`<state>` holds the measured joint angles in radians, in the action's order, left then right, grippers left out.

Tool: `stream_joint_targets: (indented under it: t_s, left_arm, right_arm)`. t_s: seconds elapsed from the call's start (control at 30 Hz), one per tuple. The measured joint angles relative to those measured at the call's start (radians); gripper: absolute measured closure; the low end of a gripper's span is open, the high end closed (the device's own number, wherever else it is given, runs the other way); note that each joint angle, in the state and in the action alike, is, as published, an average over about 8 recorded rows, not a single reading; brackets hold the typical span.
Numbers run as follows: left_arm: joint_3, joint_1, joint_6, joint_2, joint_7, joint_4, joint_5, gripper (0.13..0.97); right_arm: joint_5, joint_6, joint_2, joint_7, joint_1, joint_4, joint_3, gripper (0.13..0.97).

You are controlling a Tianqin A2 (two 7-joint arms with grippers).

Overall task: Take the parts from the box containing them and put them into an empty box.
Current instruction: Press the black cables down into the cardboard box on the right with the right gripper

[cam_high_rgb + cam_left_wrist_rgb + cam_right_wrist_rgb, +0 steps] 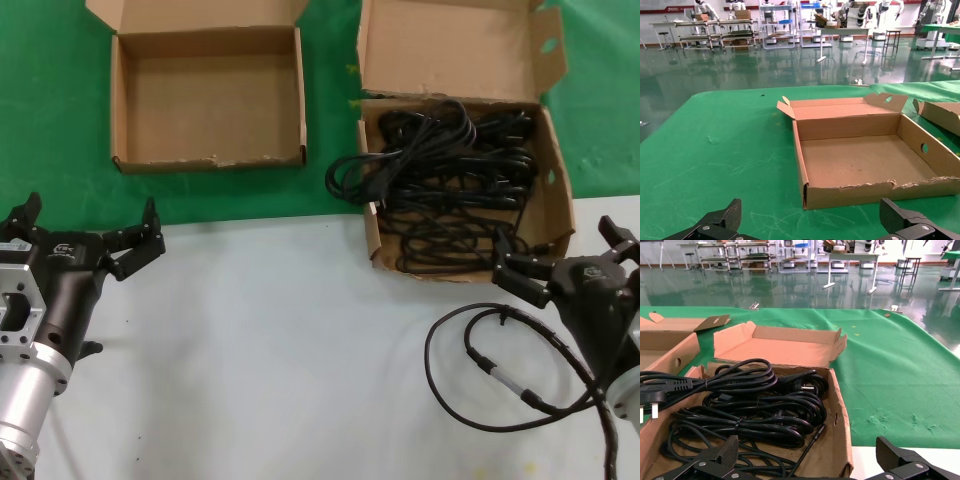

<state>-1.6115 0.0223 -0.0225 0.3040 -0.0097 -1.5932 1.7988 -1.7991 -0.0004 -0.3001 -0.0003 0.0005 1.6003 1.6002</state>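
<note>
The right gripper [560,262], fingers spread and empty at the near right corner of the cable box [556,190], sits nearest the coiled cables [455,190] lying just beyond it; the left gripper [85,222], also spread, waits near the empty box [120,110].

The left pincer [85,232] has black, angular fingers with toothed tips, mounted on a matte black tapered wrist housing that bears a small white logo and joins a silver metal block and a ribbed, polished aluminium cylinder lower down. The right pincer [565,258] is of the same black build, with small screws showing on its fingers [715,460] in the wrist view. A thin black lead [480,355] with an inline connector loops out beside the right arm's housing.
</note>
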Motion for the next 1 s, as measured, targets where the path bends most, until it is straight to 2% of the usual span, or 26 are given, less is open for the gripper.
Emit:
stream_joint_targets:
  t_s: [1.0]
  left_arm:
    - [0.0, 0.0, 0.0, 0.0, 0.0, 0.0, 0.0, 0.138]
  right_arm:
    - [0.0, 0.0, 0.0, 0.0, 0.0, 0.0, 0.0, 0.129]
